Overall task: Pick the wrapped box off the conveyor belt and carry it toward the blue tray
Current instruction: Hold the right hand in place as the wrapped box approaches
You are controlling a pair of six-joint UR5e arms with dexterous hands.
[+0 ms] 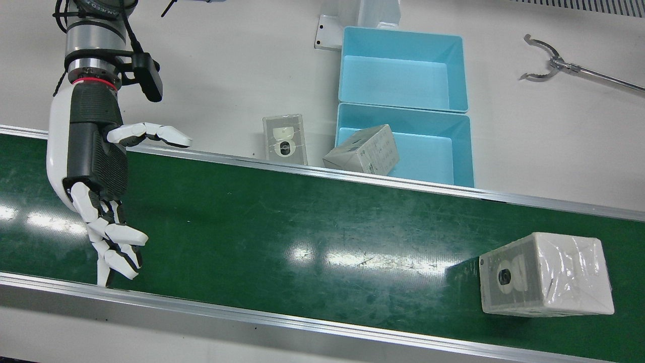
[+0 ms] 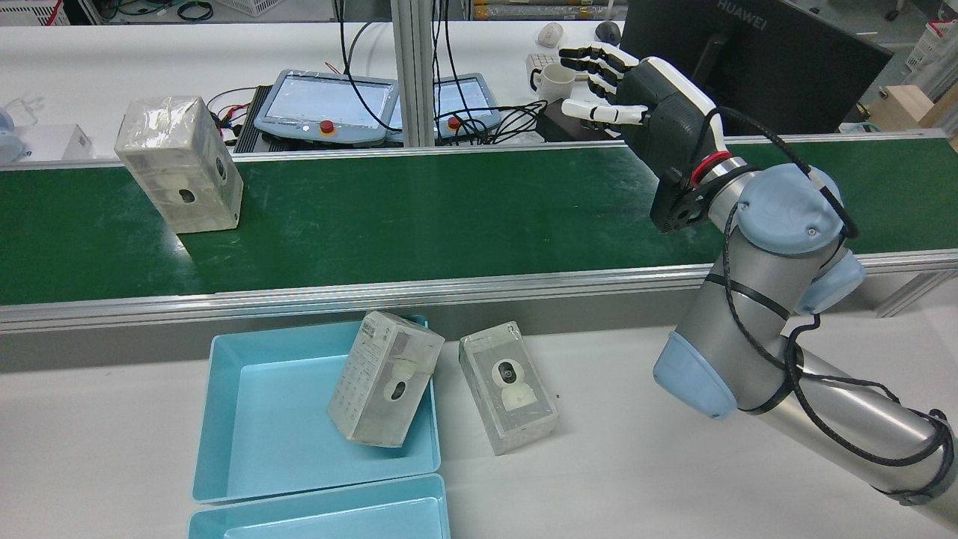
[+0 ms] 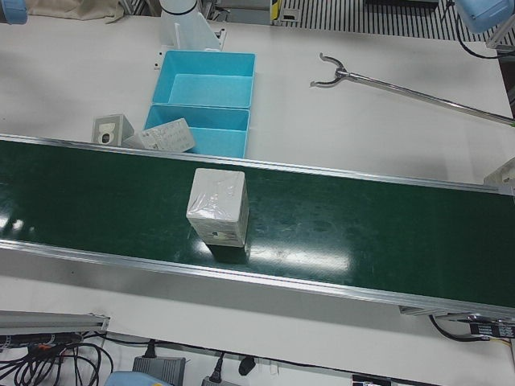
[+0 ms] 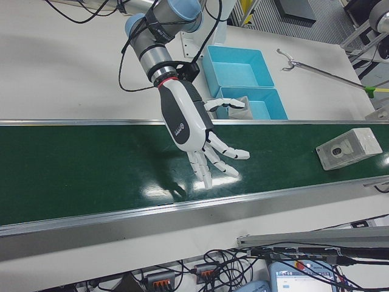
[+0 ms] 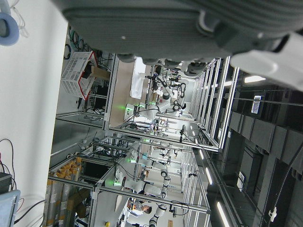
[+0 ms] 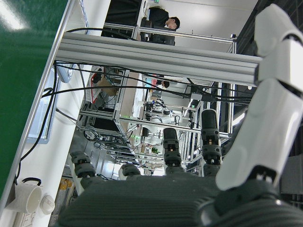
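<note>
My right hand (image 1: 95, 166) has a white shell, a dark ribbed palm and white fingers (image 1: 121, 234) with black joints. A red ring marks my wrist. My arm (image 2: 756, 299) is silver with pale blue caps, and black cables run along it.

Between your right hand (image 1: 101, 201) and the wrapped box (image 1: 546, 275) the conveyor belt (image 1: 302, 237) lies bare — open room along its whole width. The blue tray (image 1: 456, 151) past the belt's rail already holds a leaning box (image 1: 362, 149), and another box (image 1: 285, 138) lies just beside it on the surface. A grabber tool (image 1: 544, 63) sits well apart; your left hand's surroundings I cannot judge.
</note>
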